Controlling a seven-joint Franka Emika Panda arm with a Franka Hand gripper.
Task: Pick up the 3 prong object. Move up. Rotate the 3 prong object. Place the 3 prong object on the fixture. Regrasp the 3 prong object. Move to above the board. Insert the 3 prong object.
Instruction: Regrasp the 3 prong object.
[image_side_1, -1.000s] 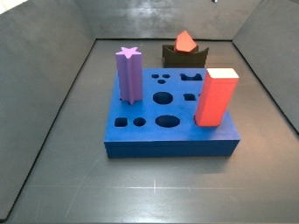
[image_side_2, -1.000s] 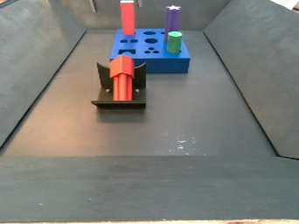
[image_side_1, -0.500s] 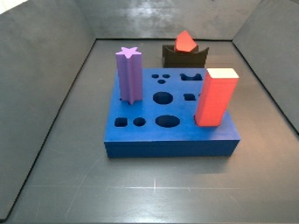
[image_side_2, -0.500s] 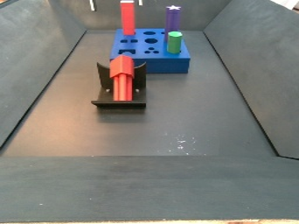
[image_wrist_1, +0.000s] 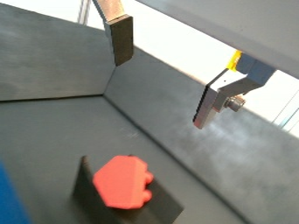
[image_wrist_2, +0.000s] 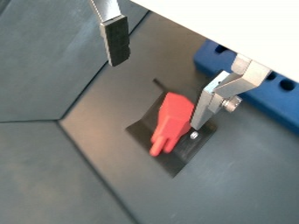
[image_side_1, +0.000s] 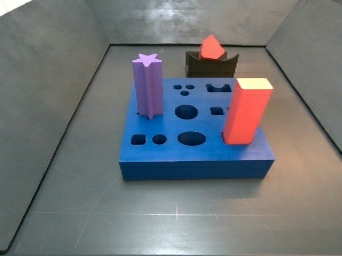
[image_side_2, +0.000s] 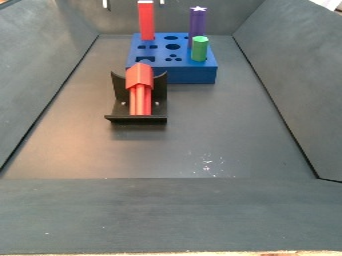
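Dark grey floor (image_side_2: 201, 130) enclosed by sloping grey walls (image_side_1: 60, 110).

Fixture (image_side_2: 135, 112): black bracket on a base plate, standing on the floor near the board, apart from it. Holds the 3 prong object (image_side_2: 139, 86), a slim red peg lying in the notch; seen end-on in a wrist view (image_wrist_1: 122, 181) and lengthwise in a wrist view (image_wrist_2: 170, 123).

Board (image_side_1: 201, 160): blue slab with many cut-out holes. Occupied holes, left to right in a side view: purple star post (image_side_1: 148, 87), upright; red-orange rectangular block (image_side_1: 247, 111), upright. A green cylinder (image_side_2: 199, 48) stands in another hole. Remaining holes open.

Gripper (image_wrist_2: 160, 72): above the fixture, fingers (image_wrist_2: 115, 40) spread wide, holding nothing, clear of the peg. Only the fingertips visible in one side view.
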